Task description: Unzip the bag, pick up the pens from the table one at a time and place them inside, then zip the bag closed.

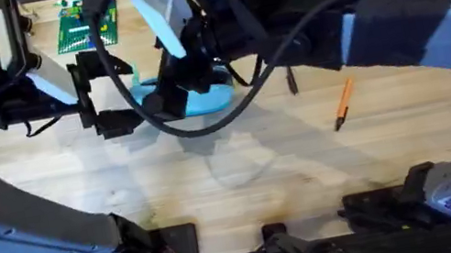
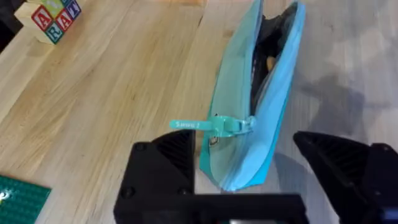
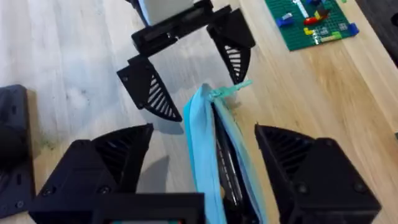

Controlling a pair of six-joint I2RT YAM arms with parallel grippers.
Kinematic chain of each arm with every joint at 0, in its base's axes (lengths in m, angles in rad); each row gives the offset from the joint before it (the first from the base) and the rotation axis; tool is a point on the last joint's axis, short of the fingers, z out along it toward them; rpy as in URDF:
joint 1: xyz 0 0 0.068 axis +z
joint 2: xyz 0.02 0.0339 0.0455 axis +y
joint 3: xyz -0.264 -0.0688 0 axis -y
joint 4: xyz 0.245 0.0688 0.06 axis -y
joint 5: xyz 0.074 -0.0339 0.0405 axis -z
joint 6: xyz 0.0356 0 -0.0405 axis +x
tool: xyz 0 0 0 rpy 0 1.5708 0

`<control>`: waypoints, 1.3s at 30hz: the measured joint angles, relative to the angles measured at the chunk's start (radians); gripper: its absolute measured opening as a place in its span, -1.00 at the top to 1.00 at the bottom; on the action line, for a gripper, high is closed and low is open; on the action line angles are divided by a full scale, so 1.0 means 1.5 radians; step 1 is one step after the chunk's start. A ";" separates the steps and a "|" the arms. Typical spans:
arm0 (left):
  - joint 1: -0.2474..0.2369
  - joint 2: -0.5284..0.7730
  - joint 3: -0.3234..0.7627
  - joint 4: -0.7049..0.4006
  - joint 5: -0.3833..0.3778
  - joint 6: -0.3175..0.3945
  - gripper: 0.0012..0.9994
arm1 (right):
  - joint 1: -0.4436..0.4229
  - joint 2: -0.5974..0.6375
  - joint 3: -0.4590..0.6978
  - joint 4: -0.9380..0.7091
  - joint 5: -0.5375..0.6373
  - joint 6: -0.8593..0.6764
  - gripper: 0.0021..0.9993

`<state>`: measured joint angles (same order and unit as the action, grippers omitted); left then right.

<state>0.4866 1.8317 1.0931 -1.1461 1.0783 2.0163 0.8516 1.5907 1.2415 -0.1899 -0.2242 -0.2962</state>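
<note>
Two pens point(image 1: 343, 104) lie right of my unzipped bag point(image 1: 202, 101), unpacked; both grippers point(image 2: 249, 180) point(image 3: 205, 180) straddle it, jaws spread.

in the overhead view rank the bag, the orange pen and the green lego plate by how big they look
1. The green lego plate, though it lies farther back, and
2. the bag, are unsure: arms hide much of the bag.
3. The orange pen, clearly smallest.
</note>
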 joint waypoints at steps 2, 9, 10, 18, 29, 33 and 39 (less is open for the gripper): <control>0.000 0.000 0.000 -0.001 0.000 0.000 -0.98 | 0.000 -0.011 0.000 -0.017 0.002 0.000 -1.00; 0.000 0.000 0.000 -0.001 0.000 0.000 -0.99 | 0.000 -0.045 0.000 -0.072 0.010 0.000 -1.00; 0.000 0.000 0.000 -0.001 0.000 0.000 -0.99 | 0.000 -0.048 0.000 -0.074 0.010 0.000 -1.00; 0.000 0.000 0.000 -0.006 0.000 0.000 -0.99 | -0.009 -0.052 0.000 -0.094 0.012 0.000 -1.00; 0.023 0.000 0.040 -0.098 0.000 0.000 -0.99 | -0.041 -0.055 0.000 -0.100 0.013 0.000 -1.00; 0.049 -0.032 0.054 -0.113 -0.006 0.000 -0.99 | -0.052 -0.063 0.000 -0.105 0.013 0.000 -1.00; 0.059 -0.118 0.054 -0.146 -0.042 0.000 -0.99 | -0.054 -0.074 0.000 -0.117 0.013 0.000 -1.00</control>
<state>0.5751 1.6546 1.1740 -1.3653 1.0148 2.0167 0.7708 1.4790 1.2415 -0.3659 -0.2050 -0.2962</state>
